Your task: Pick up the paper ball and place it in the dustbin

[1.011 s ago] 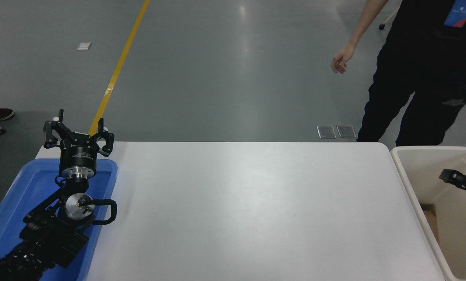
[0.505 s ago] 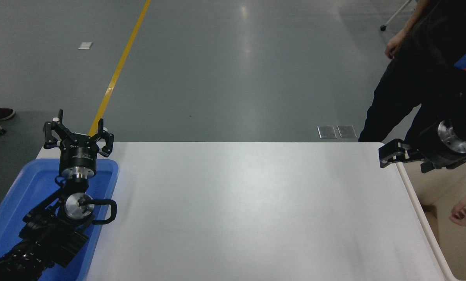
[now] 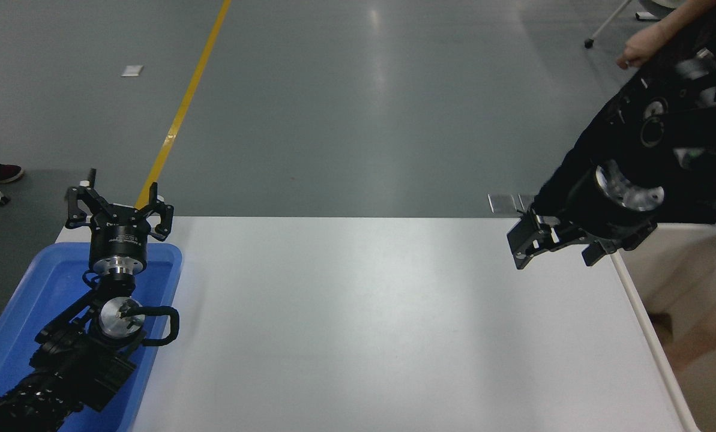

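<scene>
A white rectangular table [image 3: 364, 324] fills the view. At its left, the black left gripper [image 3: 117, 207] hangs open over a shallow blue plastic tray [image 3: 27, 294]. At right, the black right gripper [image 3: 535, 243] hovers above the table's far corner — empty, fingers apart — beside the cream-white plastic dustbin [image 3: 646, 312].

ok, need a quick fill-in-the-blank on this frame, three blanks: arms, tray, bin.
1. The left gripper is parked over the ____ tray.
2. The right gripper hangs over the table's far ____ corner.
3. The dustbin stands at the table's ____ edge.

Missing words: blue; right; right
</scene>
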`<state>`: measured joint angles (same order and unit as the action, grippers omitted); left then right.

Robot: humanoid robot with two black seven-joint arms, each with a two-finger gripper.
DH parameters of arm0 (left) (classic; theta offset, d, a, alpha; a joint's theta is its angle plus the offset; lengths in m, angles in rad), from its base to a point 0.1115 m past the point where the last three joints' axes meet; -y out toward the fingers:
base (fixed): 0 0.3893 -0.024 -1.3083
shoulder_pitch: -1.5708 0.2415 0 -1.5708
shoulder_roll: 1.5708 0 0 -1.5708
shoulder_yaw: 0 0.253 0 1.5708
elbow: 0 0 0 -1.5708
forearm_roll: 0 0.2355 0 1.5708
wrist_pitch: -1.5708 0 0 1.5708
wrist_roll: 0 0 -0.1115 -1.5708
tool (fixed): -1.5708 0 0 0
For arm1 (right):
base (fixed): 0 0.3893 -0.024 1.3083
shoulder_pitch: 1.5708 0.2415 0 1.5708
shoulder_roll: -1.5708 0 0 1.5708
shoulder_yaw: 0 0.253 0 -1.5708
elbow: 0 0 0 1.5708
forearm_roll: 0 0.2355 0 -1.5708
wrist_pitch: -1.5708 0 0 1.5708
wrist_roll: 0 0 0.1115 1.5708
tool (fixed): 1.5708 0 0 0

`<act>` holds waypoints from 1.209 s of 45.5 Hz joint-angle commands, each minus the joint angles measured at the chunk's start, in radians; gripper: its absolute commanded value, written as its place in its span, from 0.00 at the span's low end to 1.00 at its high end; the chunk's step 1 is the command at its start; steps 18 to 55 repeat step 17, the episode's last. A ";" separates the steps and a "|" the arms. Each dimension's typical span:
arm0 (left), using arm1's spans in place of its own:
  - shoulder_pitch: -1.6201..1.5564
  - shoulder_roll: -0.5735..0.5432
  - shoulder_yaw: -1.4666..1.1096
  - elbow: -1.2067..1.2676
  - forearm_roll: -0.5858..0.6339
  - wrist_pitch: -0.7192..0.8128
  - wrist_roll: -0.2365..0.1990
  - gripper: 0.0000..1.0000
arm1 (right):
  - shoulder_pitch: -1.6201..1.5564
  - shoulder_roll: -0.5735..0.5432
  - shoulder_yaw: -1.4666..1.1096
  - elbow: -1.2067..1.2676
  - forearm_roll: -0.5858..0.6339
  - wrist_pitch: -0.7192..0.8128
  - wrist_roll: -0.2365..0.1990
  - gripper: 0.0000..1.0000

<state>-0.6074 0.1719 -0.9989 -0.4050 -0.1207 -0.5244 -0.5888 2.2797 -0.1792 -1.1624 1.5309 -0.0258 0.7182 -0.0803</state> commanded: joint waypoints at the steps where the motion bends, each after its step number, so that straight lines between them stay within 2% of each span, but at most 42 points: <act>1: 0.000 0.000 -0.001 0.000 -0.001 0.000 0.000 0.99 | 0.037 0.102 -0.011 0.012 0.064 0.013 0.001 1.00; 55: 0.000 0.000 -0.001 0.000 -0.001 0.000 0.000 0.99 | 0.034 0.099 -0.040 0.009 0.064 0.007 0.002 1.00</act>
